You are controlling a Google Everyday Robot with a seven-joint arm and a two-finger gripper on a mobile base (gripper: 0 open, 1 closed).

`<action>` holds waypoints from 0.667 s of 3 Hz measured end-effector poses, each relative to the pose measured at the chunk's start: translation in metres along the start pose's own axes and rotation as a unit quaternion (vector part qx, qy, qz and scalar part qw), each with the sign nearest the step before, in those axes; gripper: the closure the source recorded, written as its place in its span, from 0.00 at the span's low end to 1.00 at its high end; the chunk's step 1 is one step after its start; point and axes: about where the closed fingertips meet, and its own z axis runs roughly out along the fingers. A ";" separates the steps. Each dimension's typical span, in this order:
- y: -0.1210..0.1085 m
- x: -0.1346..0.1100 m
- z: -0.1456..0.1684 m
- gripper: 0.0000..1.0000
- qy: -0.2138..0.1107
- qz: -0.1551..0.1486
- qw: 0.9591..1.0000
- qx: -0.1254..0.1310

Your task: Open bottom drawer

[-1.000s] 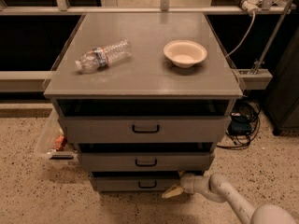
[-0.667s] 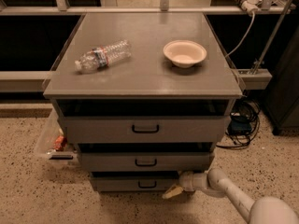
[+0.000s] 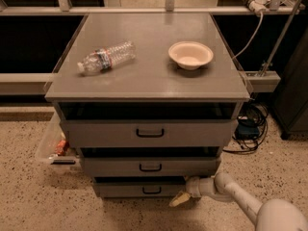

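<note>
Gripper low at the right end of the bottom drawer
Your gripper [image 3: 180, 199] sits near the floor, just beside the right end of the bottom drawer [image 3: 125, 189], the lowest of 3 grey fronts; its jaws are wide apart. The pale arm [image 3: 236, 196] comes in from the lower right. The drawer's small black loop handle [image 3: 152, 190] lies left of the gripper, apart from it. On the worktop [image 3: 144, 83] a plastic bottle [image 3: 107, 57] lies on its side, well apart from 1 cream bowl [image 3: 190, 55]
</note>
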 end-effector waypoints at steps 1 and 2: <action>0.002 0.000 0.002 0.00 -0.003 0.005 1.000 -0.001; 0.017 0.008 0.017 0.00 -0.022 0.046 0.998 -0.026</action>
